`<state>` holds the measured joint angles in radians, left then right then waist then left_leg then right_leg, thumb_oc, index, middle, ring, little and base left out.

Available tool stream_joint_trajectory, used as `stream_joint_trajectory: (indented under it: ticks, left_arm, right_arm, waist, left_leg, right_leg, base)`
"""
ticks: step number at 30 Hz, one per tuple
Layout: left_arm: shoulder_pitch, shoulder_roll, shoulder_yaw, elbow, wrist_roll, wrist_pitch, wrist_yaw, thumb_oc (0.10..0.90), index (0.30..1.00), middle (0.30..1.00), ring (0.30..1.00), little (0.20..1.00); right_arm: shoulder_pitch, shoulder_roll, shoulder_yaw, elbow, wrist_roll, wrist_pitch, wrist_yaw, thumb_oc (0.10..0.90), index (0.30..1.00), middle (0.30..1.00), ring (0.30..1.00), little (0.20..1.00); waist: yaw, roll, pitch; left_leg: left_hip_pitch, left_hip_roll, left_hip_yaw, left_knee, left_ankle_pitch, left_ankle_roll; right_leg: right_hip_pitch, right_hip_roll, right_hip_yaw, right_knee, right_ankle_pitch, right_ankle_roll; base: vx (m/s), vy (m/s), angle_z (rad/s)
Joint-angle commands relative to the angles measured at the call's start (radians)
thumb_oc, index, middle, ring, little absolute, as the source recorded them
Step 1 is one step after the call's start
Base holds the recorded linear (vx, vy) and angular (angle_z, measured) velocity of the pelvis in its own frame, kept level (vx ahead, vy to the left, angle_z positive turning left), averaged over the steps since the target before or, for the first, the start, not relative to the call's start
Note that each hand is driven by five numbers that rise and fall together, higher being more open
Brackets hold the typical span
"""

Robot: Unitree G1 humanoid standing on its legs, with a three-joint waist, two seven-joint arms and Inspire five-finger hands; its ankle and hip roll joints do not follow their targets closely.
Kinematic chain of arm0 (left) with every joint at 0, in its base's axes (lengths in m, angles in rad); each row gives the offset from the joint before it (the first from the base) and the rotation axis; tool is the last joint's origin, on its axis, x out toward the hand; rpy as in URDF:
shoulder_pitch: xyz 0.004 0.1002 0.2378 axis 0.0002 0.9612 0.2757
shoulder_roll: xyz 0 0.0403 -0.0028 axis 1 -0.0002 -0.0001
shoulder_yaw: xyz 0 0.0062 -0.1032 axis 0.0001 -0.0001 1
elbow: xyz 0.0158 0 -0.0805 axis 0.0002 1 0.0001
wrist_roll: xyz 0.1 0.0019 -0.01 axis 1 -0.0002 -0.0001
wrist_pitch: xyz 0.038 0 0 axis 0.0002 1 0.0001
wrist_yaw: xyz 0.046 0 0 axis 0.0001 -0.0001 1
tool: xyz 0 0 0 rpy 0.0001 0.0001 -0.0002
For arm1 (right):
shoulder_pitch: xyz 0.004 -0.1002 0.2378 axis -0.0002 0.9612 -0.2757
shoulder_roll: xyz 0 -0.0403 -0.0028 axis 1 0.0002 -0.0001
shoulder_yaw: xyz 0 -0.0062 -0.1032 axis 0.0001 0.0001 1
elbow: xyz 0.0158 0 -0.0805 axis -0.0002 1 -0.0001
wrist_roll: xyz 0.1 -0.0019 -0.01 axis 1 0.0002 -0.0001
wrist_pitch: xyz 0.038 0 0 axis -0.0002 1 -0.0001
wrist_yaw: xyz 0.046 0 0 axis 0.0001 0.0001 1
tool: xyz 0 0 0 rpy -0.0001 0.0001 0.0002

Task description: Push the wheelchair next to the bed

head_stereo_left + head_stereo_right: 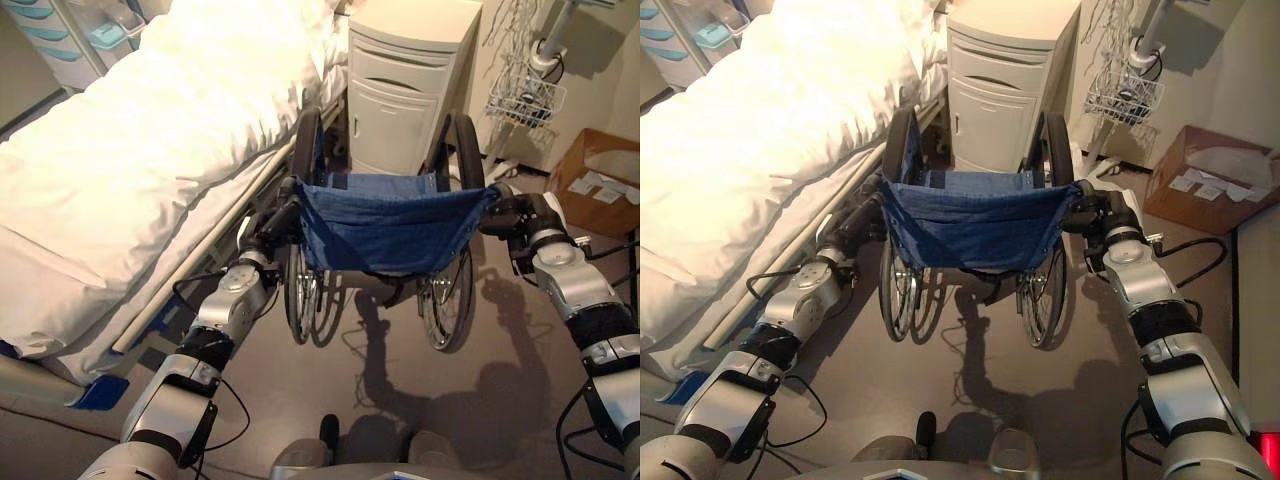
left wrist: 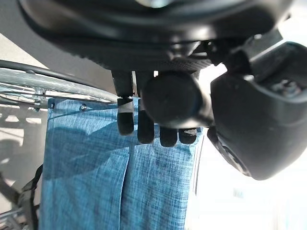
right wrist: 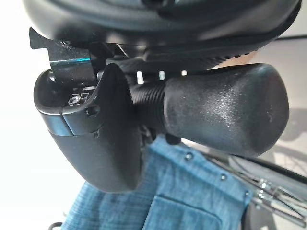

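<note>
**Both hands on the wheelchair's push handles, bed alongside**

Nearest the head camera, the two silver-grey arms reach forward to the wheelchair point(image 1: 385, 235). At the chair's left push handle point(image 2: 172, 98), the left hand point(image 1: 272, 228) has its fingers point(image 2: 125, 120) curled over the black grip, with the blue fabric backrest point(image 1: 385, 225) just beyond. At the other side, the right hand point(image 1: 1095, 212) wraps its thumb and fingers round the right push handle point(image 3: 220, 112).

Seen from behind, the wheelchair stands on the grey floor point(image 1: 400, 400), just beside the bed point(image 1: 130, 170), whose white bedding lies to its left. Straight ahead of the chair, close to its wheels, stands a cream bedside cabinet point(image 1: 410, 80). A cardboard box point(image 1: 600, 180) sits on the floor to the right, near a white wire basket point(image 1: 527, 95).
</note>
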<state>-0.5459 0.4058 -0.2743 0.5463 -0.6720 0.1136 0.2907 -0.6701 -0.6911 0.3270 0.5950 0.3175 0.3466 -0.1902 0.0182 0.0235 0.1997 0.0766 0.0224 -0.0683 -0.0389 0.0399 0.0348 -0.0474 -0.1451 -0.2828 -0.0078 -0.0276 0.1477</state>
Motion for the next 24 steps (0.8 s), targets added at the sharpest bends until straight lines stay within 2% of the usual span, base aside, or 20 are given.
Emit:
stream_joint_trajectory:
  ticks: [1,3,6,7,8,9,15,18,19,20,22,24]
  left_arm:
    - [-0.015,0.090,0.088,-0.086,0.039,-0.096,0.050,0.400,0.300,0.300,0.300,0.300]
    - [-0.032,0.098,0.081,-0.075,0.028,-0.091,0.034,0.400,0.300,0.300,0.300,0.300]
    - [-0.068,0.094,0.060,-0.057,0.017,-0.087,0.010,0.400,0.300,0.300,0.300,0.300]
    - [-0.074,0.095,0.054,-0.055,0.010,-0.088,0.008,0.400,0.300,0.300,0.300,0.300]
    - [-0.080,0.094,0.049,-0.053,0.012,-0.081,-0.002,0.400,0.300,0.300,0.300,0.300]
    - [-0.089,0.096,0.045,-0.050,0.019,-0.077,0.001,0.400,0.300,0.300,0.300,0.300]
    - [-0.116,0.095,0.046,-0.006,0.008,-0.104,0.001,0.400,0.300,0.300,0.300,0.300]
    - [-0.122,0.088,0.047,0.008,0.034,-0.115,0.001,0.400,0.300,0.300,0.300,0.300]
    - [-0.120,0.089,0.047,0.009,0.038,-0.121,0.000,0.400,0.300,0.300,0.300,0.300]
    - [-0.119,0.098,0.051,0.011,0.035,-0.125,-0.007,0.400,0.300,0.300,0.300,0.300]
    - [-0.119,0.102,0.053,0.016,0.036,-0.132,-0.014,0.400,0.300,0.300,0.300,0.300]
    - [-0.132,0.113,0.049,0.024,0.017,-0.135,-0.015,0.400,0.300,0.300,0.300,0.300]
  right_arm:
    - [-0.085,0.113,0.076,-0.099,0.082,-0.151,0.064,0.400,0.300,0.300,0.300,0.300]
    - [-0.084,0.118,0.073,-0.088,0.102,-0.137,0.060,0.400,0.300,0.300,0.300,0.300]
    - [-0.073,0.117,0.070,-0.076,0.122,-0.131,0.075,0.400,0.300,0.300,0.300,0.300]
    - [-0.069,0.116,0.071,-0.081,0.134,-0.125,0.078,0.584,0.575,0.575,0.575,0.575]
    - [-0.061,0.112,0.069,-0.091,0.157,-0.117,0.080,0.800,0.900,0.900,0.900,0.900]
    - [-0.042,0.109,0.062,-0.114,0.177,-0.111,0.083,0.800,0.900,0.900,0.900,0.900]
    - [0.002,0.126,0.041,-0.163,0.192,-0.119,0.064,0.800,0.900,0.900,0.900,0.900]
    - [0.001,0.114,0.045,-0.177,0.195,-0.116,0.060,0.800,0.900,0.900,0.900,0.900]
    - [0.004,0.111,0.042,-0.184,0.193,-0.117,0.063,0.800,0.900,0.900,0.900,0.900]
    - [0.010,0.098,0.038,-0.200,0.176,-0.116,0.073,0.800,0.900,0.900,0.900,0.900]
    - [0.009,0.094,0.040,-0.202,0.158,-0.118,0.082,0.800,0.900,0.900,0.900,0.900]
    - [0.006,0.101,0.051,-0.214,0.156,-0.111,0.080,0.800,0.900,0.900,0.900,0.900]
  waist:
    - [0.021,-0.050,-0.079]
    - [0.007,-0.049,-0.080]
    - [-0.014,-0.053,-0.093]
    - [-0.019,-0.054,-0.095]
    - [-0.026,-0.056,-0.100]
    - [-0.042,-0.057,-0.106]
    - [-0.083,-0.055,-0.111]
    - [-0.090,-0.064,-0.103]
    - [-0.089,-0.067,-0.101]
    - [-0.085,-0.068,-0.092]
    - [-0.082,-0.066,-0.088]
    - [-0.073,-0.060,-0.085]
  left_leg:
    - [0.046,-0.101,0.180,0.072,-0.160,-0.011]
    - [0.052,-0.097,0.176,0.069,-0.164,-0.006]
    - [0.051,-0.079,0.197,0.064,-0.152,-0.015]
    - [0.053,-0.074,0.206,0.063,-0.149,-0.019]
    - [0.053,-0.066,0.222,0.062,-0.144,-0.024]
    - [0.056,-0.054,0.247,0.065,-0.142,-0.030]
    - [0.056,-0.027,0.302,0.113,-0.159,-0.039]
    - [0.027,-0.019,0.298,0.244,-0.188,-0.057]
    - [0.002,-0.017,0.289,0.300,-0.165,-0.067]
    - [-0.041,0.000,0.275,0.350,-0.114,-0.091]
    - [-0.048,0.010,0.274,0.315,-0.103,-0.095]
    - [-0.054,0.016,0.271,0.208,-0.087,-0.095]
  right_leg:
    - [-0.075,-0.026,0.000,0.143,0.112,0.010]
    - [-0.077,-0.006,0.025,0.148,0.099,0.007]
    - [-0.026,0.028,0.035,0.110,0.077,-0.011]
    - [-0.012,0.035,0.033,0.101,0.072,-0.016]
    - [0.008,0.044,0.031,0.089,0.064,-0.022]
    - [0.034,0.058,0.035,0.073,0.052,-0.032]
    - [0.072,0.084,0.061,0.064,0.013,-0.062]
    - [0.087,0.084,0.078,0.076,-0.008,-0.083]
    - [0.086,0.086,0.087,0.078,-0.009,-0.093]
    - [0.098,0.090,0.096,0.076,-0.010,-0.099]
    - [0.107,0.093,0.097,0.072,-0.009,-0.096]
    - [0.130,0.092,0.093,0.055,-0.010,-0.087]
  base:
    - [0.11,-0.198,0.78]
    - [0.07,-0.168,0.82]
    - [0.05,-0.218,0.56]
    - [0.03,-0.179,0.31]
    - [0.05,-0.209,0.33]
    - [0.05,-0.189,0.26]
    - [0.02,-0.128,0.12]
    - [-0.01,-0.094,-0.06]
    - [-0.01,-0.075,-0.04]
    - [0.01,-0.030,-0.06]
    - [0.04,0.034,-0.09]
    - [0.09,0.118,-0.03]
